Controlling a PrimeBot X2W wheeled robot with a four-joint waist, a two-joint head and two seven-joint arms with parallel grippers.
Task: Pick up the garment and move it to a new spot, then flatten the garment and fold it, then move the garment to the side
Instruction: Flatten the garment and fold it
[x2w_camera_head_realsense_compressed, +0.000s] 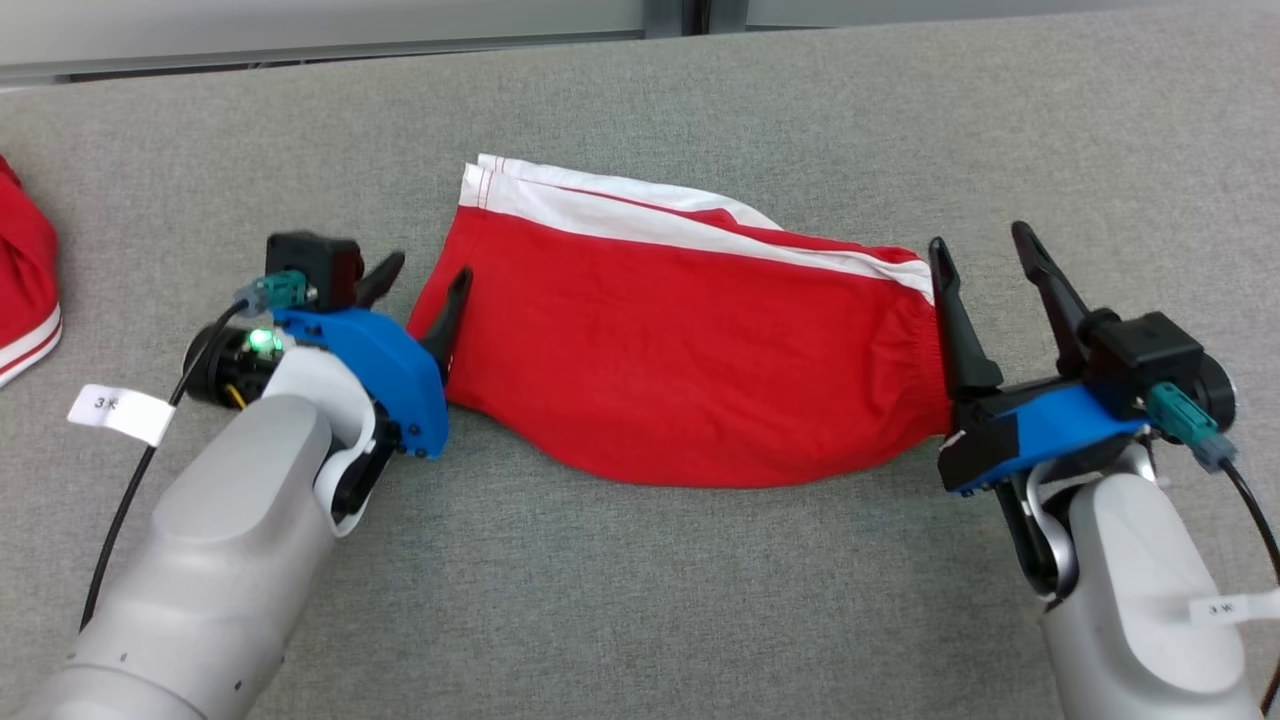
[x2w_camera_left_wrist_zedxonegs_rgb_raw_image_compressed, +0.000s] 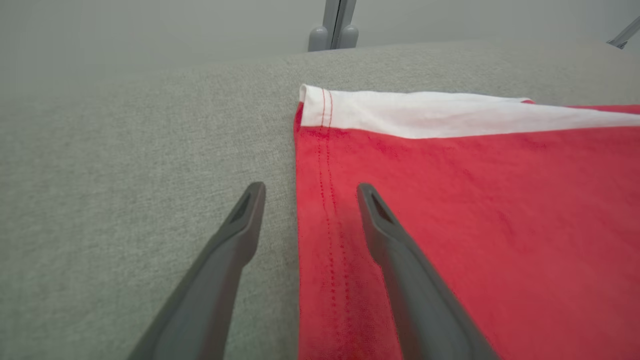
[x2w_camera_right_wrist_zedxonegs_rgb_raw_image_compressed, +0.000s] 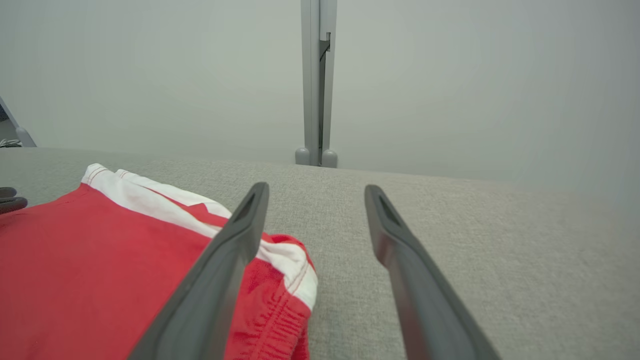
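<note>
Noting red garment (x2w_camera_head_realsense_compressed: 680, 370) flat at centre of grey counter (x2w_camera_head_realsense_compressed: 640, 600). Left gripper (x2w_camera_head_realsense_compressed: 430, 268) at hem edge, jaws wide apart, empty, 1 finger (x2w_camera_left_wrist_zedxonegs_rgb_raw_image_compressed: 400, 260) above cloth. Right gripper (x2w_camera_head_realsense_compressed: 978, 240) at waistband end, jaws likewise apart, empty.

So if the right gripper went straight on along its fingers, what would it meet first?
Probably bare grey table, then the post at its far edge. The open right gripper has the waistband end of the red garment beside one finger, not between them. Height above the table is unclear.

Grey fabric table (x2w_camera_head_realsense_compressed: 700, 600), red shorts (x2w_camera_head_realsense_compressed: 680, 350) flat, second red garment (x2w_camera_head_realsense_compressed: 25, 280)
</note>
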